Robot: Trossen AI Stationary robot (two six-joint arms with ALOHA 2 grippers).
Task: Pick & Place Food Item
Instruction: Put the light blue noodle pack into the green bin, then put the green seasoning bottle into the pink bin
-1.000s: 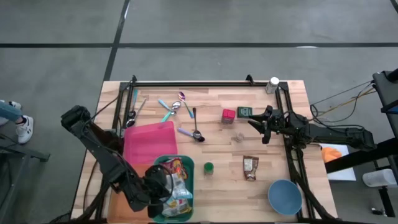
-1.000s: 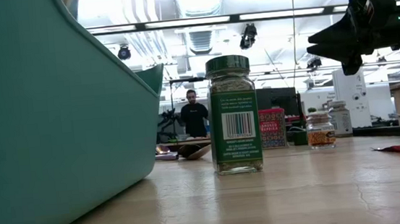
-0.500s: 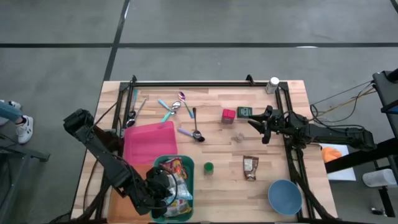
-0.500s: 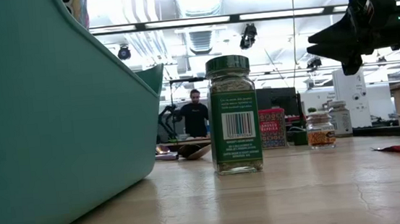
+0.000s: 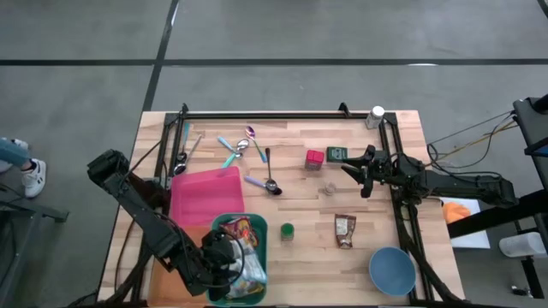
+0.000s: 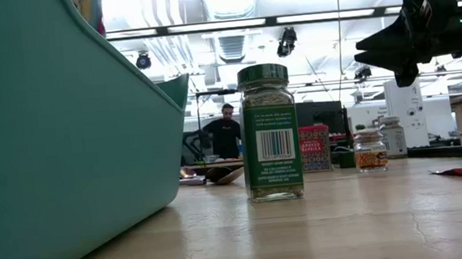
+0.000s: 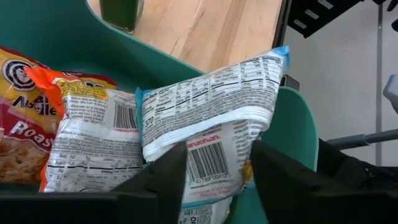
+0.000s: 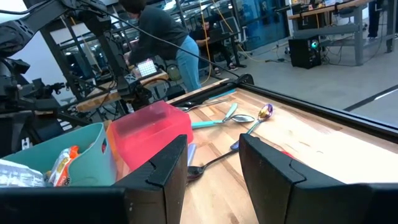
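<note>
My left gripper (image 7: 214, 177) has just parted its fingers and let go of the white noodle packet (image 7: 214, 112), which now leans inside the teal bin (image 5: 257, 229) at the high view's bottom centre, against the orange packet (image 7: 93, 134). That placement looks complete. My right gripper (image 5: 364, 177) hangs part-open, empty, at centre right.

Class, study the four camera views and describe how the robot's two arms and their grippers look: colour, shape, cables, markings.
Both arms are black and jointed, built of chunky segments. The left arm has a bulky block at its outer end. The right arm trails thin cables past the table edge. The left gripper and the right gripper each have two flat, matte black fingers. No markings show.
</note>
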